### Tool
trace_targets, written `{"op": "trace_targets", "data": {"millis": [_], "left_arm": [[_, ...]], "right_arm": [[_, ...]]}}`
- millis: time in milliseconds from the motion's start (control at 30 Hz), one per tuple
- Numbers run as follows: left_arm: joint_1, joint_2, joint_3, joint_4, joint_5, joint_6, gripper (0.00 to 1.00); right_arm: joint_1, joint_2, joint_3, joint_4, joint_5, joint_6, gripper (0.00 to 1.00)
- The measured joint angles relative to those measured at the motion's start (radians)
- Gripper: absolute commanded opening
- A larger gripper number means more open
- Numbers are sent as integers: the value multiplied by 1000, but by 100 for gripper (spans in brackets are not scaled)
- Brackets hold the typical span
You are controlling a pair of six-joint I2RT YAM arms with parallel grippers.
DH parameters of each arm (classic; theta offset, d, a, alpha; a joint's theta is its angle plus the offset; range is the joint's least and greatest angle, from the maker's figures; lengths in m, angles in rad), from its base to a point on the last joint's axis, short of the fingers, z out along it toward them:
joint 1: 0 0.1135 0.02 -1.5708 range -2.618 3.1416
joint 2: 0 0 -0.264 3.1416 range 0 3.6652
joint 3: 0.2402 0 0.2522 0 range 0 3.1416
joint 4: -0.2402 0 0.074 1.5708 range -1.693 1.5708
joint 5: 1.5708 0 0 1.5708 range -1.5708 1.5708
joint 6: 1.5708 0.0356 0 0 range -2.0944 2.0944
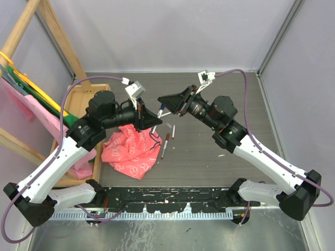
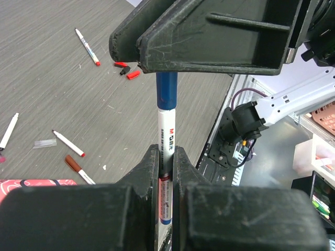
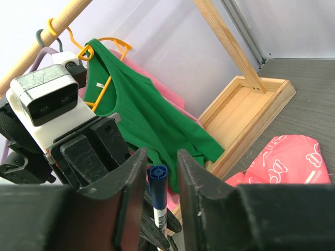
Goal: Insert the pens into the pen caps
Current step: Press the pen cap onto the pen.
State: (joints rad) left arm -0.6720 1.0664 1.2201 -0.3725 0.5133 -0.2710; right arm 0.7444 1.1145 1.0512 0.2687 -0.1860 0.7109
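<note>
Firmly, left tool [image 2: 166, 157] pinches pen [image 2: 165, 128] — right tool [image 3: 161, 157], ajar, straddles its cap [image 3: 157, 175].

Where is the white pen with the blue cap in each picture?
Top view: the white pen with the blue cap is mid-picture, held up in the air.
Left wrist view: centre, upright, pinched in the left gripper.
Right wrist view: bottom centre, mostly its blue cap showing.
Shared landmark: the pink patterned cloth, in all three views.
</note>
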Motion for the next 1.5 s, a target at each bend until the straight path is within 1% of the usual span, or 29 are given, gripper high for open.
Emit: {"op": "trace_targets", "data": {"millis": [67, 267, 600, 733, 900, 1133, 1367, 1500], "left_arm": [[0, 0, 0, 0, 2, 0, 0], [0, 0, 0, -6, 7, 0, 0], [-2, 1, 2, -7, -19, -31, 0], [-6, 11, 36, -43, -24, -46, 0], [-14, 15, 76, -79, -24, -65, 0], [-25, 16, 85, -142, -29, -82, 0], [-33, 19, 87, -219, -32, -84, 0], [-35, 26, 87, -234, -30, -81, 0]], "right_arm": [[0, 0, 0, 0, -1, 0, 24], [0, 0, 0, -2, -11, -1, 1], [10, -2, 15, -42, -16, -23, 0], [72, 5, 53, -84, 74, -90, 0], [162, 4, 69, -76, 209, -167, 0], [244, -14, -2, -28, 336, -195, 0], [275, -26, -90, 47, 386, -182, 0], [282, -42, -106, 42, 417, -179, 0]]}}
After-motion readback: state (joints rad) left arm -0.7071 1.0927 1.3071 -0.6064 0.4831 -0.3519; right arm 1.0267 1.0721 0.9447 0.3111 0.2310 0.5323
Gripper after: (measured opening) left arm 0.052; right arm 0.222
